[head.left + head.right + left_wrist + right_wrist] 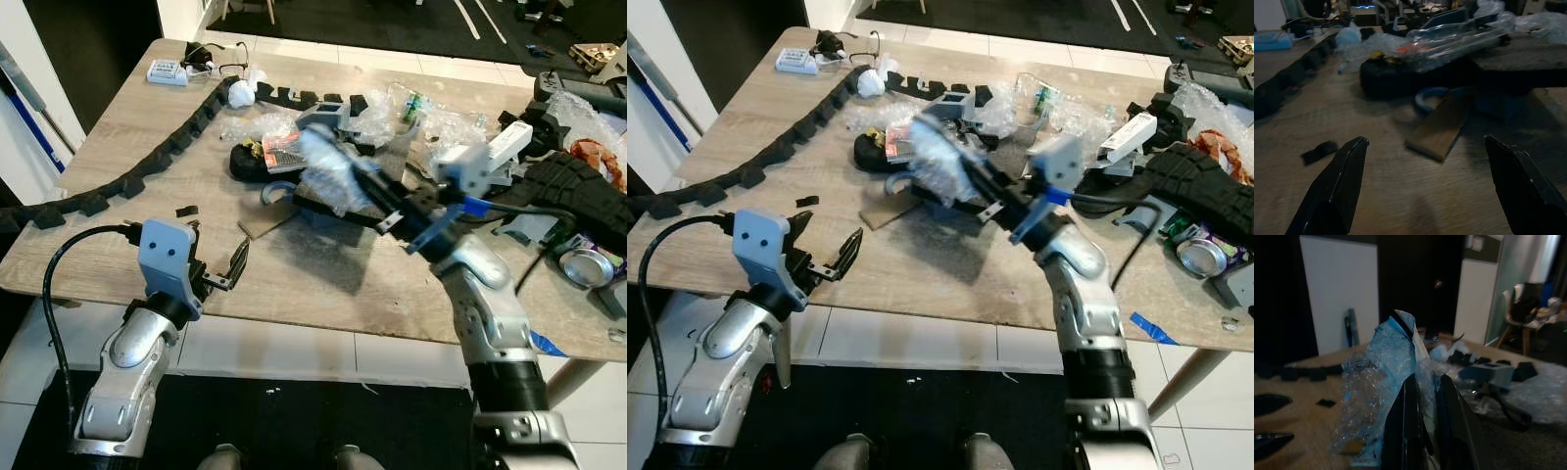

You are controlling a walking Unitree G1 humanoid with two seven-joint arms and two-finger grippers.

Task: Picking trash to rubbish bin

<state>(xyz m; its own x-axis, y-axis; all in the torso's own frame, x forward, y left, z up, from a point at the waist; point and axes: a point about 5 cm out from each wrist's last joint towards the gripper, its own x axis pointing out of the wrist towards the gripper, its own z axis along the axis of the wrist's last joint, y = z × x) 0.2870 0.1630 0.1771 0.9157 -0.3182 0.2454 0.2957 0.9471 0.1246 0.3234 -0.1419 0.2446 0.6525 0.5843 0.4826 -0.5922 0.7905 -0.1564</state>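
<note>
Right gripper (338, 181): clamped on bubble wrap (328, 166) above table (127, 137) | wrap judged light, soft, crushable; grip bunched middle | left gripper (220, 269): spread wide, empty.

Pale wood-grain counter (323, 284). Clear bubble wrap (331, 168), tinted bluish, in the black right claw (367, 196). Black left claw (227, 269) under a grey-blue housing. Black foam strip (147, 166) at 10 o'clock. Brown cardboard scrap (266, 220). Silver can (582, 265) at 3 o'clock.

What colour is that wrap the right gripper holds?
Clear with a pale blue tint, the wrap shows best in the right wrist view.
</note>
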